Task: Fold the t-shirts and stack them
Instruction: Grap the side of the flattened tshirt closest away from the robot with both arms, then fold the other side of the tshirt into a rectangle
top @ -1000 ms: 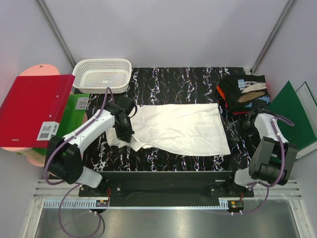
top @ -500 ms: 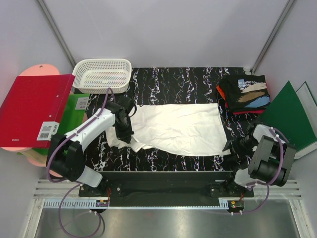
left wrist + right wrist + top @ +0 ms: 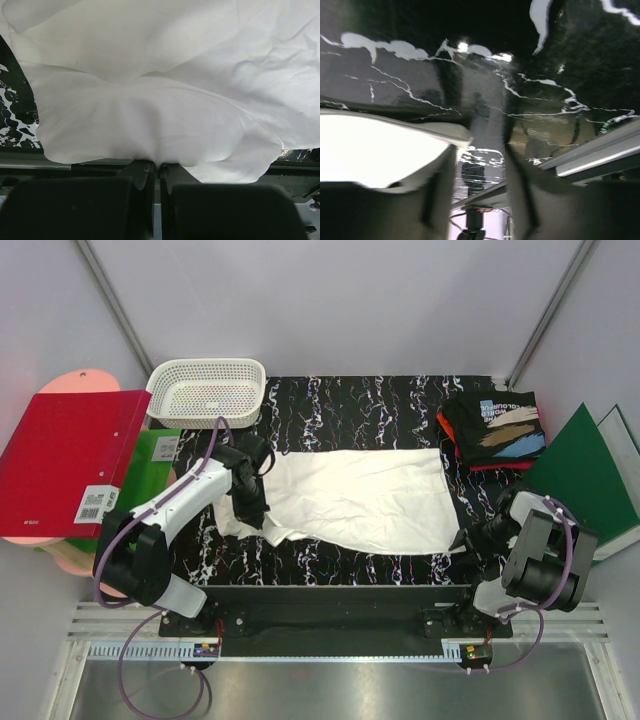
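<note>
Where the white t-shirt (image 3: 360, 498) lies spread across the middle of the black marbled desk (image 3: 350, 405), each arm meets one of its lower corners in the top view. The left gripper (image 3: 252, 512) sits on the shirt's lower-left corner, where the cloth is bunched and rumpled. In the left wrist view its fingers (image 3: 142, 175) are pressed almost together at the bottom centre, and a fold of white cloth is pinched between them and billows up over the tips. The right gripper (image 3: 468, 537) is low over the desk at the shirt's lower-right corner. In the right wrist view its jaws stand apart and hold nothing, with the edge of the cloth lying against the finger at lower left and bare desk showing in the gap.

At the upper right of the top view a folded black t-shirt (image 3: 497, 425) with a tan-blue-white print rests on a red-orange one (image 3: 446, 430), well apart from the white shirt. A white basket (image 3: 207, 390) stands at the upper left.
</note>
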